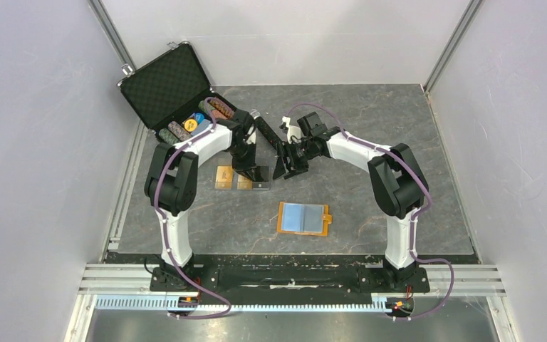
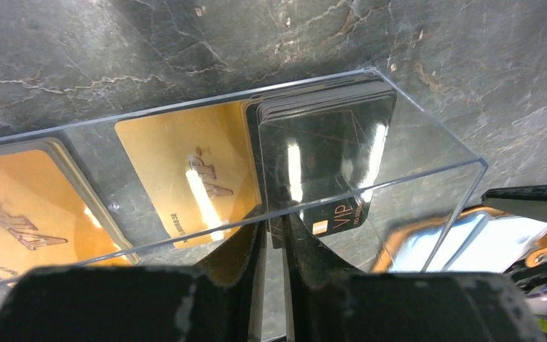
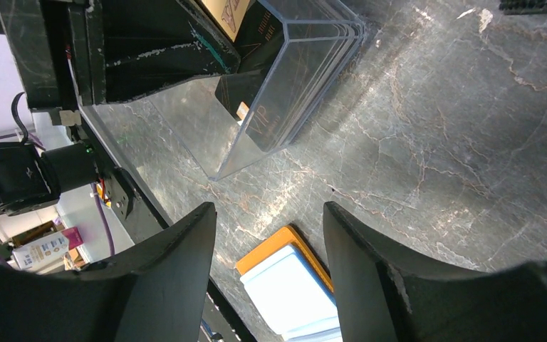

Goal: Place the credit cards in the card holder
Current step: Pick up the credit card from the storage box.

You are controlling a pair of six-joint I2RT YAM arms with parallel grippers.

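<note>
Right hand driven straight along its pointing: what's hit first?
Probably the bare tabletop, just short of the clear card box by the left hand; depth unclear, right hand is open.

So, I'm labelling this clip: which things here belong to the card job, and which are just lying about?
Job: gold cards, black cards, orange card holder, clear box around the black stack, next to the left gripper.
Lying about: black chip case, poker chips in it.
</note>
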